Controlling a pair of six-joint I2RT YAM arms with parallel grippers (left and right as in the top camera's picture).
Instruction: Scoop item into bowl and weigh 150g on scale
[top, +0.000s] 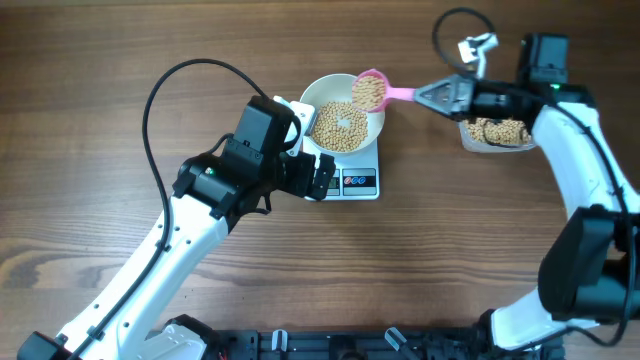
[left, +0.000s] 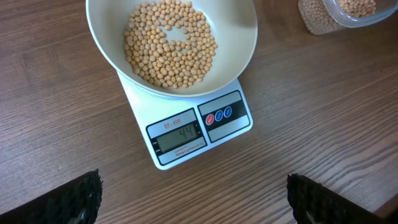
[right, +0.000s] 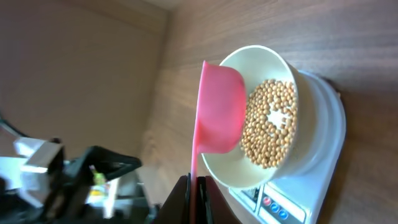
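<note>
Overhead: my left tool (top: 322, 178) hangs wide apart beside the scale (top: 360, 182). Beans (top: 340, 125) sit in the bowl (top: 312, 95) on it. My right tool (top: 425, 95) is clamped on the loaded pink scoop (top: 370, 92), gripping its handle. The beans look light, loose and likely to roll, so I'd keep hold of the handle and tip gently.

There were two robot arms (top: 170, 235), one white bowl (top: 318, 95), one scale (top: 358, 183), one pink scoop (top: 372, 92), one clear tub (top: 495, 147), and beans (top: 340, 125) too many to count.
</note>
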